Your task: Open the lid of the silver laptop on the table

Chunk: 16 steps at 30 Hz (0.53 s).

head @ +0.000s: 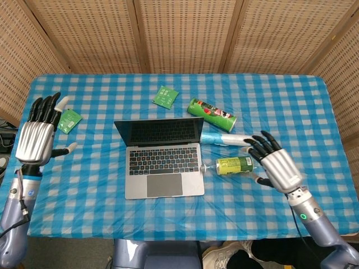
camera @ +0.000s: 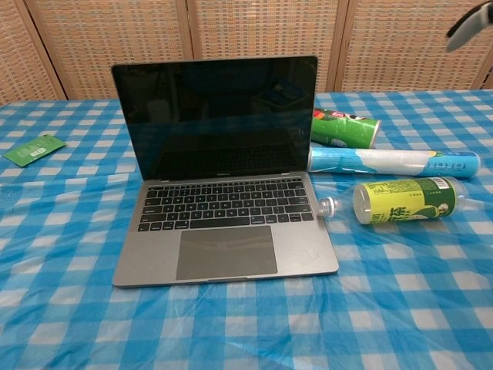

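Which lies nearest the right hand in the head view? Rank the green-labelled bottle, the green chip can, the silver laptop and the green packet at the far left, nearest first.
1. Green-labelled bottle, just left of the right hand.
2. Green chip can, farther back on the table and to the left.
3. Silver laptop, at the table's middle, lid open.
4. Green packet, at the far left, by the left hand.

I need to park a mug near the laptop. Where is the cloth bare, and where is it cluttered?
Bare cloth lies in front of the laptop and to its left, short of the green packet. Its right side is crowded: chip can, blue tube and bottle lie close together.
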### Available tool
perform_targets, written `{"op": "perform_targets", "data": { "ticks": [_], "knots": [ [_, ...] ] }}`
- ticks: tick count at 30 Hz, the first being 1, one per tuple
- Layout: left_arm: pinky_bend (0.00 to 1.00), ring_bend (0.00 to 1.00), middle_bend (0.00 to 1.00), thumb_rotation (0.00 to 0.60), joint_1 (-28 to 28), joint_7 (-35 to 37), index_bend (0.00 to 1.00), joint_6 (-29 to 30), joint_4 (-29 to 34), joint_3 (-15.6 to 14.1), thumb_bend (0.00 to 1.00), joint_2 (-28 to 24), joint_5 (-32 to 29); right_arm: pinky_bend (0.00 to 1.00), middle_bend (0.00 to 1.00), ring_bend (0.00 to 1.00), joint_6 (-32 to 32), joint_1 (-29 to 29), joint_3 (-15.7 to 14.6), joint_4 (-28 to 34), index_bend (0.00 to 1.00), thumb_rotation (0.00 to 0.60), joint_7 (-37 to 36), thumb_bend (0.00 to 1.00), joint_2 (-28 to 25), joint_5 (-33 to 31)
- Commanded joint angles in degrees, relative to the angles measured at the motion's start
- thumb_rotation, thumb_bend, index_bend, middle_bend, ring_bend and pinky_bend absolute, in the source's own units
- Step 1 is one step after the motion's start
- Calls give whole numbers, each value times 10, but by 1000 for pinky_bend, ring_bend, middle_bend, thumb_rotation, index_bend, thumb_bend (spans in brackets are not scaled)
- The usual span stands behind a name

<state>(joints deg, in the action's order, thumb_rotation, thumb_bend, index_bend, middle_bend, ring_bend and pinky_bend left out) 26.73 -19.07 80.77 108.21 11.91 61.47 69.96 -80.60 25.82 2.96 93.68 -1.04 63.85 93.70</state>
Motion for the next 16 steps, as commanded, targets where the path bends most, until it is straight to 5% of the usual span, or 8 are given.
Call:
{"op": "perform_targets", "data": {
  "ticks": [1,6,11,16],
  "knots": [
    [0,0,0,600,-57,51,0,27,2,-51,0,-25,29,0,48,0,-56,-56,-7,-52,139,600,-16,6,7,-17],
    [0,0,0,600,-107,91,0,47,-28,-106,0,-22,80,0,12,0,-100,-103,-16,-72,95,600,-24,0,19,-35],
    [0,0,0,600,-163,119,0,72,-121,-170,0,23,147,0,0,0,-159,-162,-37,-89,80,600,-23,0,32,-26],
    [0,0,0,600,-189,156,0,92,-181,-177,0,56,168,0,0,0,-184,-186,-39,-105,80,600,-29,0,39,-16]
  ]
}}
